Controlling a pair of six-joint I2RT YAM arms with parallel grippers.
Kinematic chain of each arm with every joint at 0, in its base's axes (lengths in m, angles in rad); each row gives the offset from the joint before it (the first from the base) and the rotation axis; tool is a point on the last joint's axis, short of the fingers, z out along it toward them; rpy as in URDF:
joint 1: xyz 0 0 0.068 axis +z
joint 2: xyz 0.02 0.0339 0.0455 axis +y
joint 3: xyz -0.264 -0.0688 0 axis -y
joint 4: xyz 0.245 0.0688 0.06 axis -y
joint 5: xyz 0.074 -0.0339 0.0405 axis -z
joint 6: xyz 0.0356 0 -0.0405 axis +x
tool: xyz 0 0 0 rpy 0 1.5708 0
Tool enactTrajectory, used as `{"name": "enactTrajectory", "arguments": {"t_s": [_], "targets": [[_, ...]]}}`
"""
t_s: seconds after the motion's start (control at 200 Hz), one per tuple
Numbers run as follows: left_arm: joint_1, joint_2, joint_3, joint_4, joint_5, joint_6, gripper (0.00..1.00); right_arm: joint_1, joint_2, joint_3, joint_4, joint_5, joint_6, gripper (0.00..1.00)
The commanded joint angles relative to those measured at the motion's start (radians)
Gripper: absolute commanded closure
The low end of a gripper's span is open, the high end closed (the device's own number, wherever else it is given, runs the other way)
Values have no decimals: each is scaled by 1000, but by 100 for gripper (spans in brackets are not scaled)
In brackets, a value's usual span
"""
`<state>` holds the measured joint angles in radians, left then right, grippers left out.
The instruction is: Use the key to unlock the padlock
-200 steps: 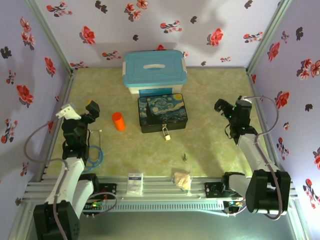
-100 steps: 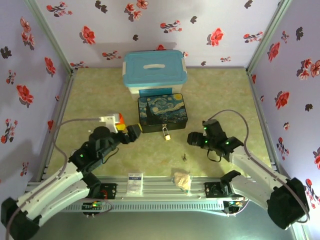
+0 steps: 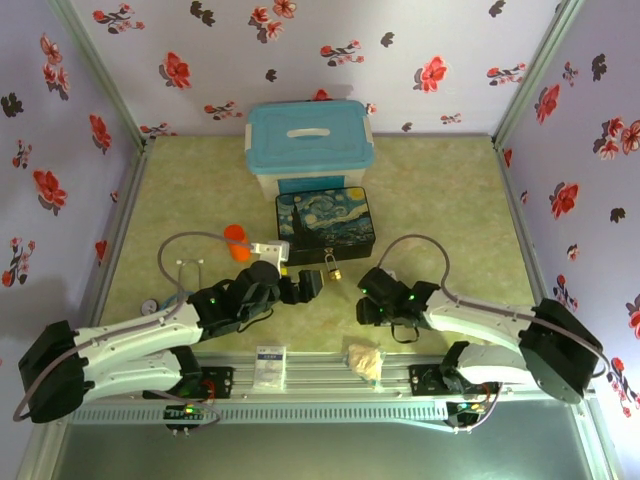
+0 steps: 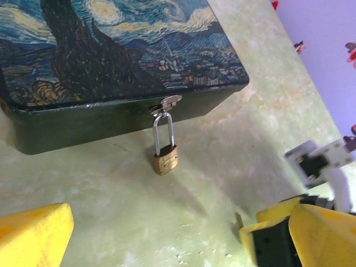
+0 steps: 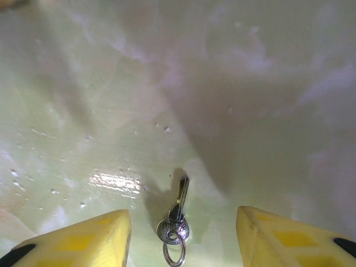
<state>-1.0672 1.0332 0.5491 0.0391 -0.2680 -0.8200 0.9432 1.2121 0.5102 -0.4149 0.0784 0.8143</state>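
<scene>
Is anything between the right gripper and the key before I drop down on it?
Nothing visible. The key lies flat on the bare table, centred between the open fingers of the right gripper, its ring toward the camera.

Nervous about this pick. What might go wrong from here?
The key lies flat on the table inside the open right tool, which may skid over it or knock it away. The padlock hangs from the latch of the box, so it may swing when the open left tool closes.
</scene>
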Motion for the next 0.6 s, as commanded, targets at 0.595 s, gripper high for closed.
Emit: {"name": "enactTrajectory", "arguments": {"t_s": [0.595], "targets": [[-10,50,-18,136,-16,-57,0,137,117,63,-106,62,91,69]]}}
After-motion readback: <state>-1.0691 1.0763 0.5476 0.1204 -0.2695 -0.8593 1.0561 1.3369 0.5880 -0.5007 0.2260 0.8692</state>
